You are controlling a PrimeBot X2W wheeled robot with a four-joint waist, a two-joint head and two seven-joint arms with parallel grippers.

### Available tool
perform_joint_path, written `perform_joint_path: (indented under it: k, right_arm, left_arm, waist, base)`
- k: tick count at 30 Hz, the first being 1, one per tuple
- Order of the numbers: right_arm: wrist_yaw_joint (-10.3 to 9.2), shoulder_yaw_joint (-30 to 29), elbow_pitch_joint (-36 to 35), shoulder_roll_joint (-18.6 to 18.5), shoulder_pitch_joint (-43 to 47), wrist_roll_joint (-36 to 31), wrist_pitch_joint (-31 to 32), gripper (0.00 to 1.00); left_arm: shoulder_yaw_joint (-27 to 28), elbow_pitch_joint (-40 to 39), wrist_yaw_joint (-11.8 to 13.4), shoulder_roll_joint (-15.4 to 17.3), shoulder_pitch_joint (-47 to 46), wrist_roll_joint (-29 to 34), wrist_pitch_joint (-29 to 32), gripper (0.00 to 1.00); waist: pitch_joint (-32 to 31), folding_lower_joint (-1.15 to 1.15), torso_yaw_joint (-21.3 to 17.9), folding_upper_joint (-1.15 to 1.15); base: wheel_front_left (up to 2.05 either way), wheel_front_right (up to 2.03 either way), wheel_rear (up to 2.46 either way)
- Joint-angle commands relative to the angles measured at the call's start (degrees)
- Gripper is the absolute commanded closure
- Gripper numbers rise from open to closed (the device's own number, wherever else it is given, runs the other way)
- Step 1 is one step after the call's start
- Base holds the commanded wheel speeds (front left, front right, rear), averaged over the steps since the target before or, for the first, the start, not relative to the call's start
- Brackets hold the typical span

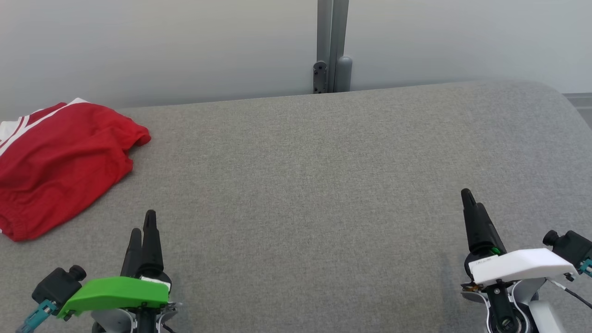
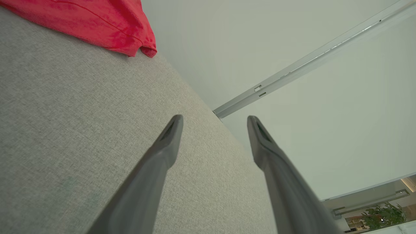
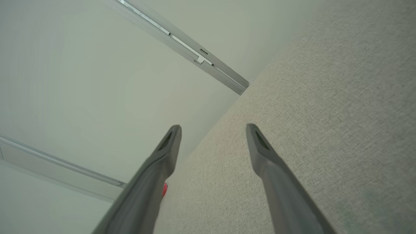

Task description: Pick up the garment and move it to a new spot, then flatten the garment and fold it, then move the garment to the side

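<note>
I see the red garment (image 1: 60, 162) on the far left of the grey fabric-covered bench (image 1: 323, 175). It lies bunched rather than flat. Its white-striped part reaches the bench's far edge, and its left side is cut off by my head view. Its right hem ends in a rounded fold near the far edge, and its near hem sits well left of and beyond the left tool (image 1: 143, 222).

The far edge of the bench runs straight along a pale wall (image 1: 185, 46). A grey metal post (image 1: 332, 46) stands just behind it, about midway along. At the far right the bench curves round into a soft corner. A wide stretch of grey fabric lies between the garment and the right tool (image 1: 468, 196).

Both arms sit low at the near edge with their fingers pointing away from me. The left one, under its green cover, is near the left. The right one, under its white cover, is near the right, well apart from the other.

In the left wrist view the left tool (image 2: 214, 121) has its fingers spread apart, gripping nothing, with a corner of the garment (image 2: 97, 22) well ahead of them. In the right wrist view the right tool (image 3: 213, 128) also has its fingers apart, and they hold nothing. A red sliver of the garment (image 3: 164, 189) shows beside one finger.
</note>
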Motion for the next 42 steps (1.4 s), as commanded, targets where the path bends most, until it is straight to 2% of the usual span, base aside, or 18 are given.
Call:
perform_joint_path:
  k: [1,21,42]
  right_arm:
    - [0.02,0.55,-1.38,-0.35,0.11,-2.72,-0.66,0.0]
    - [0.03,4.51,-1.86,-0.48,1.21,-22.05,-4.11,0.0]
    - [0.04,6.21,-1.29,-0.59,1.48,-36.31,-7.25,0.0]
  left_arm:
    - [-0.18,-1.13,0.49,0.39,-0.11,2.51,-0.65,0.0]
    - [-1.85,-1.39,2.3,0.51,2.43,23.74,-4.08,0.0]
    - [-4.24,-2.39,3.01,0.63,4.2,37.28,-7.19,0.0]
  waist:
    - [-0.03,0.0,-0.03,0.0]
    - [-0.28,0.0,-0.03,0.0]
    - [-0.38,0.0,0.23,0.0]
  base:
    - [0.0,0.0,0.0]
    - [0.0,0.0,0.0]
    - [0.0,0.0,0.0]
